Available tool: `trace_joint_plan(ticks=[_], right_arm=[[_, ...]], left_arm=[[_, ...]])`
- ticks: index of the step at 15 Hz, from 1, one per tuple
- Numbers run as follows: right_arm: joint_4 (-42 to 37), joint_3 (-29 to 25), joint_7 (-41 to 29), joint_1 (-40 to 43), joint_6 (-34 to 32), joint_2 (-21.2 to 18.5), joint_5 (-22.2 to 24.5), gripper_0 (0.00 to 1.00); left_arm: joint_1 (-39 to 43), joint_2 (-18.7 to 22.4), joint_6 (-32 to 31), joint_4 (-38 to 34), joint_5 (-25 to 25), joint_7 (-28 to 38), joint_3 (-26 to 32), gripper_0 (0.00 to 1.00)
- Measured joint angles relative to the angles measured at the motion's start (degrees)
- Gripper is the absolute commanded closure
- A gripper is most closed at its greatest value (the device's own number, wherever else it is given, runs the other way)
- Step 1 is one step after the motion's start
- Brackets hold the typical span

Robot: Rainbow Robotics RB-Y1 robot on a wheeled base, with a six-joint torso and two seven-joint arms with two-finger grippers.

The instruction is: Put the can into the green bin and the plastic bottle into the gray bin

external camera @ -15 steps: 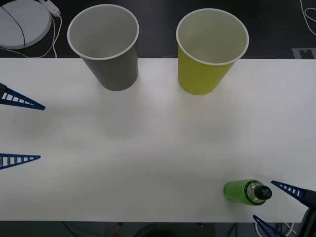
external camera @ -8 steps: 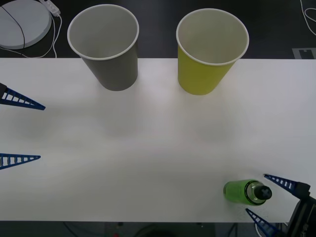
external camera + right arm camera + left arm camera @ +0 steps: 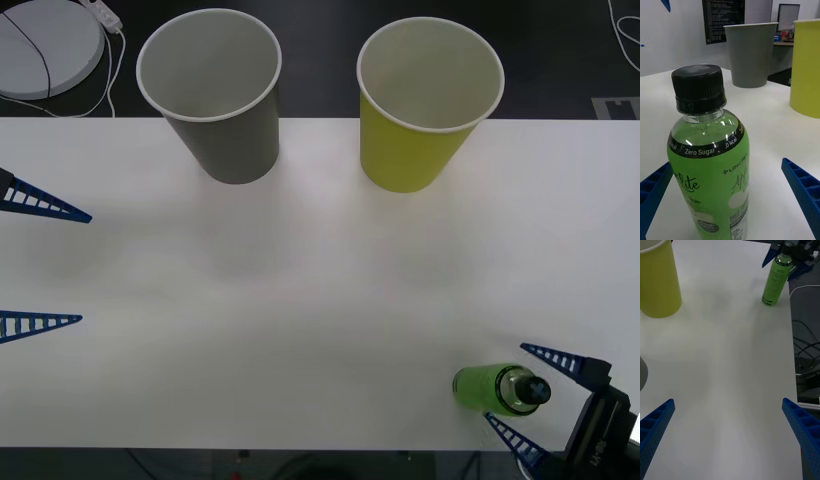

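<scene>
White table [image 3: 320, 290] bears the plastic bottle [image 3: 492, 388] between the spread right claw [image 3: 533, 398].

Table centre [image 3: 300, 300]: unobstructed between the grippers and the bins.
Far edge: gray bin [image 3: 215, 95] and green bin [image 3: 425, 105], upright, gap between them.
Near right: bottle [image 3: 495, 388], upright, flanked by right gripper [image 3: 530, 398] fingers, apart.

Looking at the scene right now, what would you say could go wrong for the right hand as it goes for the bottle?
The plastic bottle stands upright near the table's front edge, between the open fingers of the right hand; an uneven close might tip it or push it off. The gray bin is the farther one, so the carry passes the green bin and might bump it. The left hand waits open at the left.
</scene>
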Motion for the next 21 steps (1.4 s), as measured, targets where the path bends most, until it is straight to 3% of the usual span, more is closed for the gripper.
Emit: trace_joint_plan(ticks=[11,12,13,14,21], right_arm=[[0.0,2.8,0.3,-1.9,0.7,2.0,0.2,0.00],[0.0,2.8,0.3,-1.9,0.7,2.0,0.2,0.23],[0.0,2.8,0.3,-2.0,0.7,2.0,0.2,0.76],[0.0,2.8,0.2,-2.0,0.8,2.0,0.2,1.00],[-0.4,2.8,-0.3,-2.0,0.8,2.0,0.2,1.00]], left_arm=[[0.0,0.0,0.0,0.0,0.0,0.0,0.0,0.00],[0.0,0.0,0.0,0.0,0.0,0.0,0.0,0.00],[0.0,0.0,0.0,0.0,0.0,0.0,0.0,0.00],[0.0,0.0,0.0,0.0,0.0,0.0,0.0,0.00],[0.0,0.0,0.0,0.0,0.0,0.0,0.0,0.00]])
